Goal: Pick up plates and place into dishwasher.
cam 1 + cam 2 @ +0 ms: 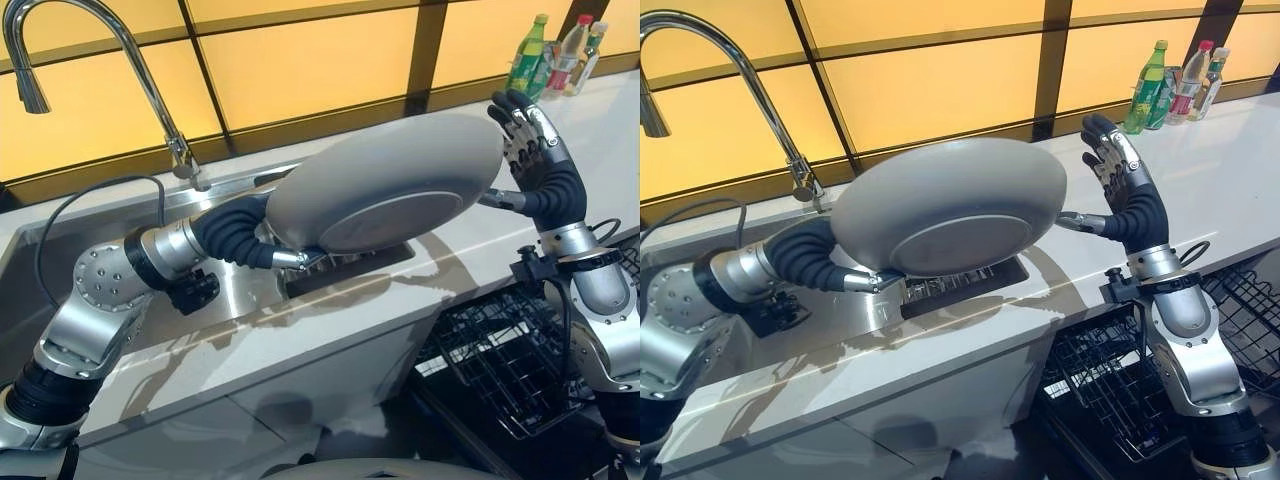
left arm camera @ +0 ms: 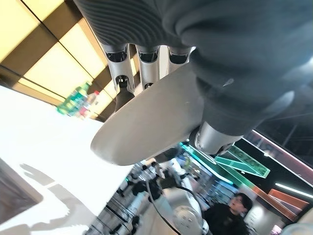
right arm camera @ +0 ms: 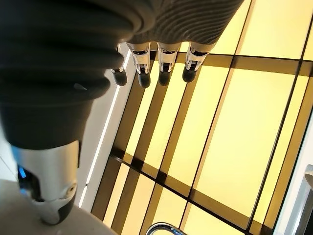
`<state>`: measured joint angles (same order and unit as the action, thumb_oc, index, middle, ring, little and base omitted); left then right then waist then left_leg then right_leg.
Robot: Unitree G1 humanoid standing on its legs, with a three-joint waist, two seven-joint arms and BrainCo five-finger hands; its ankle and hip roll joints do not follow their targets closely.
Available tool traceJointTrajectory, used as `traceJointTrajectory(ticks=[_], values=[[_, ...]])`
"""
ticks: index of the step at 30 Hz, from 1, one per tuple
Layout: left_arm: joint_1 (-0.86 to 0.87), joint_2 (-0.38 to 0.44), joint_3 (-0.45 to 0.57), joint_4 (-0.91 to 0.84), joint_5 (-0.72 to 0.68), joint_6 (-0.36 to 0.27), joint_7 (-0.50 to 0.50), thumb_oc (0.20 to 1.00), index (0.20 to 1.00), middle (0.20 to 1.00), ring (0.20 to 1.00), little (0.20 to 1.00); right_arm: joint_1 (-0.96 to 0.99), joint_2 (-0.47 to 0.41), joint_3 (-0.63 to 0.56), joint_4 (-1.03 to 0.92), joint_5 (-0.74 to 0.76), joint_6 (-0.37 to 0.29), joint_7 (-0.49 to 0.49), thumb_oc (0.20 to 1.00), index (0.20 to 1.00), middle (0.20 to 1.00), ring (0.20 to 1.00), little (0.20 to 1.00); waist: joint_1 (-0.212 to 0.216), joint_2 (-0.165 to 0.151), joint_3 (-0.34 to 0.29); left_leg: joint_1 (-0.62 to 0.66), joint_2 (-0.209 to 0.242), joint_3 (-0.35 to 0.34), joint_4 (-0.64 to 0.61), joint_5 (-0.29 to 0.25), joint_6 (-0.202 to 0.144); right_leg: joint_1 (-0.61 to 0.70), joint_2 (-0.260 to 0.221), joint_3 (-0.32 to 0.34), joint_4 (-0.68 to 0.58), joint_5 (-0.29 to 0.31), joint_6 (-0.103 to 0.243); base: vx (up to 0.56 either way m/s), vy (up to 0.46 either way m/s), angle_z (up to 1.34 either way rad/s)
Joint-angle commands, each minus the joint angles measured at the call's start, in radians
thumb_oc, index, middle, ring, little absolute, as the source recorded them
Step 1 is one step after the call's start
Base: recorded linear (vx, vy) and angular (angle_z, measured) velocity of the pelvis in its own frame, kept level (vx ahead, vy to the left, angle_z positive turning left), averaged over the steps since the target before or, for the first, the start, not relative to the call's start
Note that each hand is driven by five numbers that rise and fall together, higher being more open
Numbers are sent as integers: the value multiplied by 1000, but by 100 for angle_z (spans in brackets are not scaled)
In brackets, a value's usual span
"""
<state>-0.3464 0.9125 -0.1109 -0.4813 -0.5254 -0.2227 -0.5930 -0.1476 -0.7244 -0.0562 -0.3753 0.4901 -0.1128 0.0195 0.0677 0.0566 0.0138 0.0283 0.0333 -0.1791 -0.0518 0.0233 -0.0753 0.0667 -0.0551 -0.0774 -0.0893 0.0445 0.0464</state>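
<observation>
**Plate lifted over sink, handover pending**

Pale counter [image 1: 560,215] under amber panels, sink [image 1: 230,290] sunk in it. Gripped plate [image 1: 385,190] by one edge in left robot hand [image 2: 146,63], fingers curled on it, raised above sink, probably for passing. Held right robot hand [image 1: 1118,175] beside rim, fingers spread, empty. Dishwasher rack [image 1: 1110,385] waited open below.

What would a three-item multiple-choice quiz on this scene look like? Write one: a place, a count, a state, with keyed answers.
1. Where is the plate?
A. in the rack
B. held above the sink
C. flat on the counter

2. How many bottles stand at the counter's far end?
A. one
B. three
C. six

3. The right hand is:
A. open, upright beside the plate
B. closed on the plate
C. gripping the faucet

Answers: B, the left hand grips its edge over the basin; B, three stand together; A, its fingers are straight.
</observation>
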Motion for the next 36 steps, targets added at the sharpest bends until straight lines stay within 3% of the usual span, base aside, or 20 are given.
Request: traceJointTrajectory(ticks=[1,7,10,12,20,25,30,36], values=[[-82,14,-55,-3,-73,-24,-28,200,200,200,200,200,-76,-31,32,-78,65,-32,51,1000,1000,1000,1000,1000,5,-30,-63,8,-56,22,23,-31,60,-19,-15,-2,99,-65,23,0,0,0],[-92,7,-35,17,-101,-32,-71,200,200,200,200,200,-110,-10,135,-126,318,79,426,1000,1000,1000,1000,1000,15,-43,-71,15,-62,21,18,-30,66,-11,-20,-18,101,-68,22,11,-1,3],[-93,15,-40,22,-119,-42,-92,200,200,200,200,200,-138,-30,219,-142,382,72,594,1000,1000,1000,1000,1000,33,-59,-75,27,-63,14,16,-37,65,8,-22,-32,97,-77,21,45,-31,9],[-99,19,-47,24,-130,-41,-106,200,200,200,200,200,-180,-50,265,-144,403,35,651,1000,1000,1000,1000,1000,44,-68,-77,28,-65,11,20,-39,67,13,-23,-39,97,-76,20,28,-41,6],[-121,7,-69,38,-164,-26,-158,200,200,200,200,200,-264,5,340,-108,503,-7,734,1000,1000,1000,1000,1000,72,-83,-81,38,-72,6,27,-46,76,30,-23,-59,90,-71,15,13,-26,2],[-105,-18,-47,63,-193,-6,-180,200,200,200,200,200,-258,65,338,-75,464,-22,750,1000,1000,1000,1000,1000,82,-79,-81,46,-73,10,27,-49,80,39,-27,-69,87,-70,15,4,-13,4],[-57,-58,-11,86,-206,17,-148,200,200,200,200,200,-213,96,305,-82,460,-45,787,1000,1000,1000,1000,1000,77,-73,-79,51,-72,20,25,-50,82,42,-28,-69,83,-68,15,-13,-11,-7],[61,-180,35,138,-176,60,-59,200,200,200,200,200,-158,153,252,-73,420,-87,803,1000,1000,1000,1000,1000,73,-74,-72,54,-70,25,24,-51,84,47,-26,-61,71,-63,11,-14,-6,-6]])
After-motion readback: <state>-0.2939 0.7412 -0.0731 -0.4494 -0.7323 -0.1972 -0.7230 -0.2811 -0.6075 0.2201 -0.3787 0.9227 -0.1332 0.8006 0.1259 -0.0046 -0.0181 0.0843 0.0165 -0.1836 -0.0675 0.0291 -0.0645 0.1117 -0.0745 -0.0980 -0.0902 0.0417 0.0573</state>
